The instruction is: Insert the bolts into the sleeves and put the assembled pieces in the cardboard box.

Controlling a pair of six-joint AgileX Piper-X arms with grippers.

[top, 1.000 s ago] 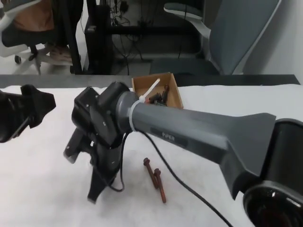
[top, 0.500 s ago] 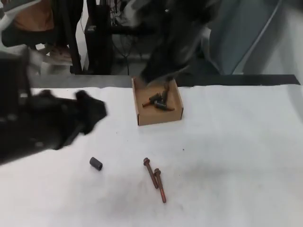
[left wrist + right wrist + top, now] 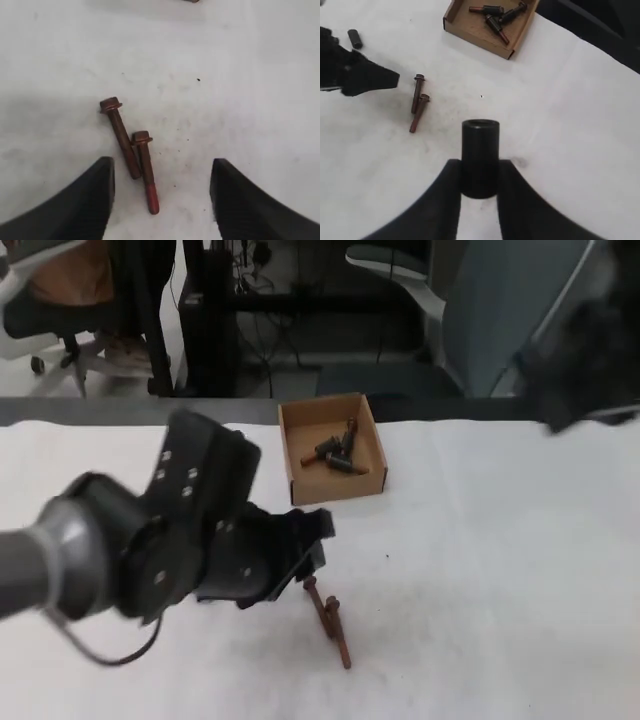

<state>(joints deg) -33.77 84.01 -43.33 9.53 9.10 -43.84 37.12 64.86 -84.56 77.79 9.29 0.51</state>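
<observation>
Bolts, two (image 3: pixel 121 137) (image 3: pixel 146 172), copper-coloured, lay flat on the white surface (image 3: pixel 500 540), just beside each other and seemingly touching. Their long axes ran nearly parallel. Both flanged heads pointed toward the cardboard box (image 3: pixel 335 485) and both tips toward the near edge. One sat a little farther from the box than its partner.

Left end effector (image 3: pixel 161 170): open, fingers spread wide with nothing between them. It hung low over the tip ends of the two bolts, one finger on either side of the pair.

Right end effector (image 3: pixel 480 172): closed on a black sleeve (image 3: pixel 480 150), gripping its lower half. It was held well above the surface, away from the bolts. The sleeve's long axis ran in line with the fingers, with the open bore pointing away from the wrist.

Second sleeve (image 3: pixel 354 38): black, lay on its side on the surface, beyond the left arm and well apart from the bolts.

Cardboard box: open-topped, stood at the far side of the surface. It held several assembled pieces (image 3: pixel 335 455) lying crosswise at differing angles.
</observation>
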